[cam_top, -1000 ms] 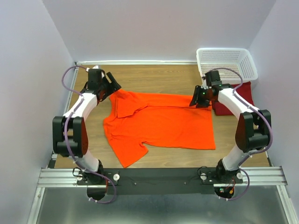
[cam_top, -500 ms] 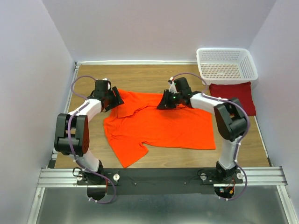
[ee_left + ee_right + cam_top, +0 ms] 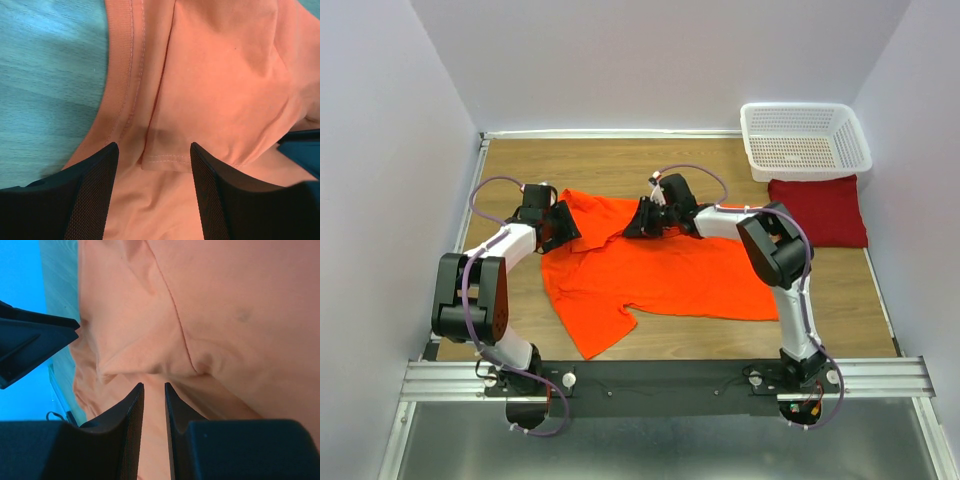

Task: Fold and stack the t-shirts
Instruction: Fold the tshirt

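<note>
The orange t-shirt (image 3: 670, 270) lies spread flat mid-table, with one sleeve folded over at its upper left. The maroon t-shirt (image 3: 820, 210) sits as a folded rectangle at the right. My left gripper (image 3: 560, 226) (image 3: 152, 146) hangs open over the shirt's upper left, jaws wide. The hem of the folded sleeve (image 3: 165, 160) lies below them. My right gripper (image 3: 638, 220) (image 3: 153, 385) is low over the shirt's upper middle. Its fingers (image 3: 131, 405) stand a narrow gap apart, with flat orange cloth showing through and a raised crease (image 3: 150, 367) just ahead.
A white mesh basket (image 3: 805, 140) stands at the back right, behind the maroon shirt. Bare wooden table (image 3: 620, 165) runs along the back. White walls close in the left, back and right sides.
My right gripper has swept left from the shirt's upper right corner to its upper middle, jaws narrowing. My left gripper moved down onto the upper left sleeve and narrowed a little.
</note>
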`<state>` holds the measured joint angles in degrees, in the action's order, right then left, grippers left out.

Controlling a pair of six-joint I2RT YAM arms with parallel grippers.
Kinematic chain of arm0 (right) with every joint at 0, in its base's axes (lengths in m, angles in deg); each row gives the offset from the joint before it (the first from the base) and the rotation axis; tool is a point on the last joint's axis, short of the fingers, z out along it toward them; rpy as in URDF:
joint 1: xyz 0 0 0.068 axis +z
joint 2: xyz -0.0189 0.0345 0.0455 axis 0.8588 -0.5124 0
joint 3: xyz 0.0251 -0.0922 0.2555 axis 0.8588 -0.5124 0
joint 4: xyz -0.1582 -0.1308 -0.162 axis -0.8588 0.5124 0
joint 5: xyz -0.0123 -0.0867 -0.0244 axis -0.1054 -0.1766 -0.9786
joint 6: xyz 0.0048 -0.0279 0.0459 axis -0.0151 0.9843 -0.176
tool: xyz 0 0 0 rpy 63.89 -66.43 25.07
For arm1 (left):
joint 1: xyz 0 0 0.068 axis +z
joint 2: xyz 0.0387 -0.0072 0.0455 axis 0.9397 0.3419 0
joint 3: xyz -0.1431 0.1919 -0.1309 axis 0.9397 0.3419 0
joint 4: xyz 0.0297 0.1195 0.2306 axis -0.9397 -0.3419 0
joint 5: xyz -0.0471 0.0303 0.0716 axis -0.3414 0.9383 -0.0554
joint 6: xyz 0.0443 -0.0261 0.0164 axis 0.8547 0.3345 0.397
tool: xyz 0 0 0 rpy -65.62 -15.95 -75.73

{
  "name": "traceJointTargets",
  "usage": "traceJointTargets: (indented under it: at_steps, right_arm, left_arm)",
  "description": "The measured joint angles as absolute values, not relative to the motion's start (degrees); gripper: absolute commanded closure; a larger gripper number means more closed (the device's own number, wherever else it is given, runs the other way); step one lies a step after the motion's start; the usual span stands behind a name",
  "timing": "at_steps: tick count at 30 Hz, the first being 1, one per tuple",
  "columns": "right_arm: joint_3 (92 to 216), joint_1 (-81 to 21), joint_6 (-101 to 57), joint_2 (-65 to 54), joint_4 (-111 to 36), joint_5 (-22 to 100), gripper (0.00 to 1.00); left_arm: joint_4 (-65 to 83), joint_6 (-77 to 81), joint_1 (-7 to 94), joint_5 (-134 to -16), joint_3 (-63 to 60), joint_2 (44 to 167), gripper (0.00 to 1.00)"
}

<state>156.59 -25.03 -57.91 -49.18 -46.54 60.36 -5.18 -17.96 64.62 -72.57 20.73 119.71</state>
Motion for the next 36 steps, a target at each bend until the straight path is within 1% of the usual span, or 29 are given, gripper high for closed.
traceJointTargets:
  at_steps: [11, 12, 18, 20, 26, 31, 32, 34, 36]
  right_arm:
    - [160.26, -22.05, -61.43, -53.16, -49.14, 59.18, 0.68]
    - [160.63, -21.90, -61.73, -53.26, -49.21, 58.83, 0.66]
    - [161.88, -21.22, -63.31, -53.85, -49.78, 56.45, 0.62]
    - [161.90, -21.13, -63.81, -53.92, -49.86, 55.49, 0.59]
    - [161.90, -20.85, -65.08, -53.94, -49.14, 51.93, 0.57]
    - [162.54, -20.30, -65.76, -53.92, -48.27, 49.74, 0.58]
    - [162.65, -20.24, -65.82, -53.92, -48.14, 49.54, 0.59]
    - [162.80, -20.15, -65.91, -53.96, -47.85, 49.26, 0.65]
    - [163.17, -20.13, -66.06, -54.20, -47.44, 48.98, 0.68]
  left_arm:
    - [-5.25, -16.85, 64.62, -72.57, 21.08, 119.69, 0.33]
    - [-5.25, -16.76, 64.62, -72.57, 21.15, 119.69, 0.33]
    - [-5.22, -16.12, 64.62, -72.59, 21.15, 119.69, 0.33]
    - [-5.18, -16.02, 64.62, -72.59, 21.15, 119.69, 0.33]
    - [-5.18, -15.95, 64.62, -72.62, 21.15, 119.69, 0.33]
    - [-5.18, -15.88, 64.62, -72.64, 21.15, 119.71, 0.34]
    - [-5.18, -15.86, 64.62, -72.66, 21.15, 119.71, 0.35]
    - [-5.18, -15.84, 64.62, -72.79, 21.15, 119.71, 0.36]
    - [-5.18, -15.84, 64.60, -72.86, 21.15, 119.71, 0.36]
